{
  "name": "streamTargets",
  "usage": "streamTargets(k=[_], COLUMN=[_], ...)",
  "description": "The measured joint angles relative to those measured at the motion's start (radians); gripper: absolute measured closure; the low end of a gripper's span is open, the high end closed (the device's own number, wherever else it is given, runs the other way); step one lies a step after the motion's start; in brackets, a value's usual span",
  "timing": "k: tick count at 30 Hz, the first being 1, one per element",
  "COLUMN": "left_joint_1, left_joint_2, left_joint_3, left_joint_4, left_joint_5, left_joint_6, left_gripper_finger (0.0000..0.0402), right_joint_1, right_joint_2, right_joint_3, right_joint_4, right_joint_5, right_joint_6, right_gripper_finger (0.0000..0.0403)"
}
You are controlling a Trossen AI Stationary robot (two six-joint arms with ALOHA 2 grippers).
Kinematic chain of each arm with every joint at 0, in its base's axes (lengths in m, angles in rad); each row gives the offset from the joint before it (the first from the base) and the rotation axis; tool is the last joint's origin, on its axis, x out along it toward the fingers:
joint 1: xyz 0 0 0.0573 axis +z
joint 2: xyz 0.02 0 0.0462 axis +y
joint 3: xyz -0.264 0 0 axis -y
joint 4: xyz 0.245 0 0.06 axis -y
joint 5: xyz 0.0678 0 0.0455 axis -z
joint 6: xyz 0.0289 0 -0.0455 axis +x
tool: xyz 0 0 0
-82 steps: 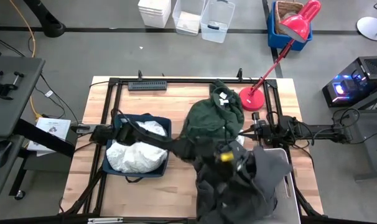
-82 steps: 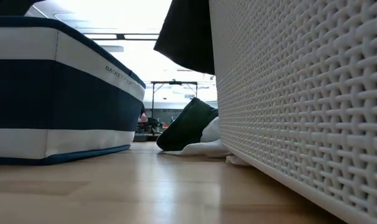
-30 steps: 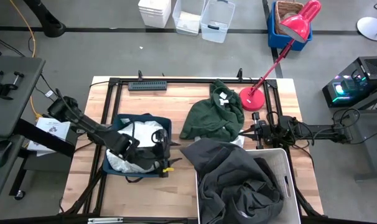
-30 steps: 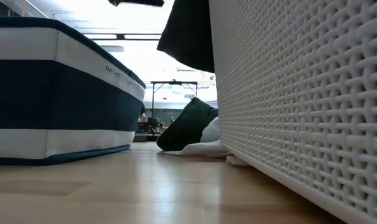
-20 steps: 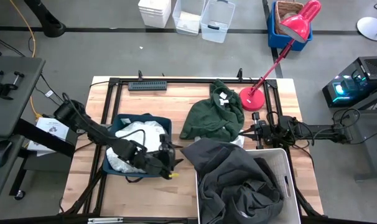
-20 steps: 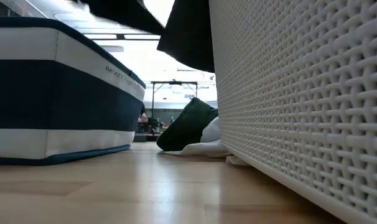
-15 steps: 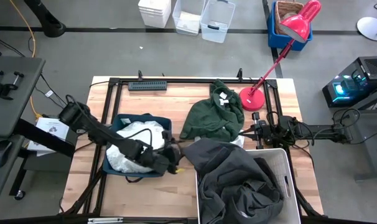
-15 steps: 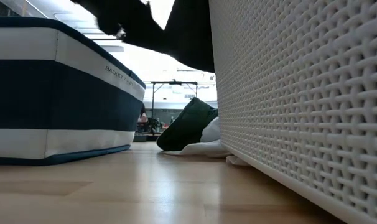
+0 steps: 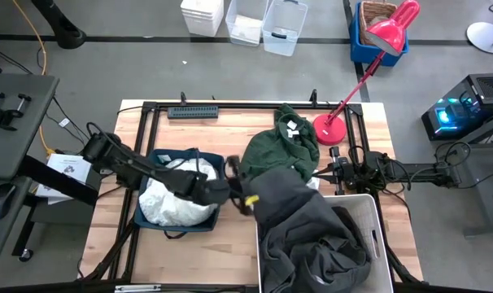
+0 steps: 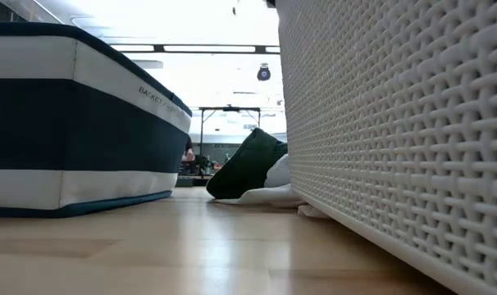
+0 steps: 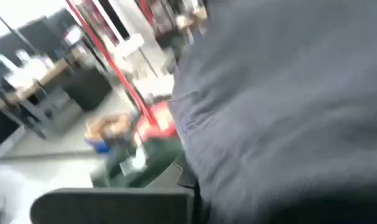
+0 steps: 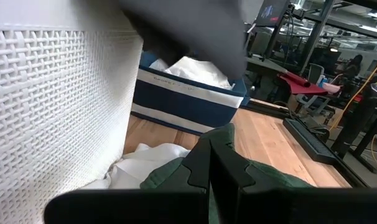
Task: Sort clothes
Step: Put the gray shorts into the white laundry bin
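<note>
When read from the near edge outward, with twelve o'clock at the far side of the table [image 9: 230,252], begins at five o'clock with the white plastic bin [image 9: 375,236]. Heaped with the dark grey jacket [image 9: 311,224], one loose flap spilling over the bin's far left corner toward ten o'clock.

Next out, right at that flap's edge: the left gripper [image 9: 242,201], on an arm reaching in from nine o'clock across the navy fabric bin [image 9: 218,167] and the white cloth pieces [image 9: 177,199] piled inside it. Cannot tell whether clamped on the jacket or only pressed against it (blurred from above, and grey cloth filling the right side of the left wrist view).

Judged as gathering the jacket fully into the white bin. Lies toward four o'clock from the left gripper, with its long axis running roughly twelve to six. Calls, then, for a carry toward four o'clock, in over the rim.

Farther on, at one o'clock from the left gripper and near it: the dark green hoodie [image 9: 279,150], spread on the table and touching the jacket's far edge.

At three o'clock of the hoodie, just beside it: the right gripper [image 9: 334,172], closed on nothing and parked. Nearer the hoodie than the left, and close to the jacket's flap.

Beyond, at the far right: the red lamp [image 9: 328,129].
</note>
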Motion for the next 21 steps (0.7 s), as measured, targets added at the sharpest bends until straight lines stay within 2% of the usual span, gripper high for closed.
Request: streamTargets(k=[3, 7, 10, 15, 18, 21], left_joint_1=[0.002, -0.009, -0.035, -0.094, -0.126, -0.138], left_joint_2=[0.001, 0.004, 0.034, 0.135, 0.213, 0.272], left_joint_3=[0.101, 0.208, 0.244, 0.252, 0.252, 0.289], left_joint_4=[0.092, 0.154, 0.155, 0.218, 0.256, 0.191], left_joint_5=[0.035, 0.24, 0.358, 0.62, 0.671, 0.706], left_joint_6=[0.098, 0.079, 0.003, -0.164, -0.273, -0.397], left_gripper_finger=[0.0396, 0.0398, 0.0399, 0.04, 0.04, 0.0385], right_joint_1=[0.0, 0.0, 0.0, 0.0, 0.0, 0.0], right_joint_2=[0.0, 0.0, 0.0, 0.0, 0.0, 0.0], right_joint_3=[0.0, 0.0, 0.0, 0.0, 0.0, 0.0], right_joint_4=[0.0, 0.0, 0.0, 0.0, 0.0, 0.0], right_joint_5=[0.0, 0.001, 0.0, 0.0, 0.0, 0.0], right_joint_6=[0.0, 0.0, 0.0, 0.0, 0.0, 0.0], right_gripper_finger=[0.0402, 0.0402, 0.0402, 0.0402, 0.0402, 0.0402])
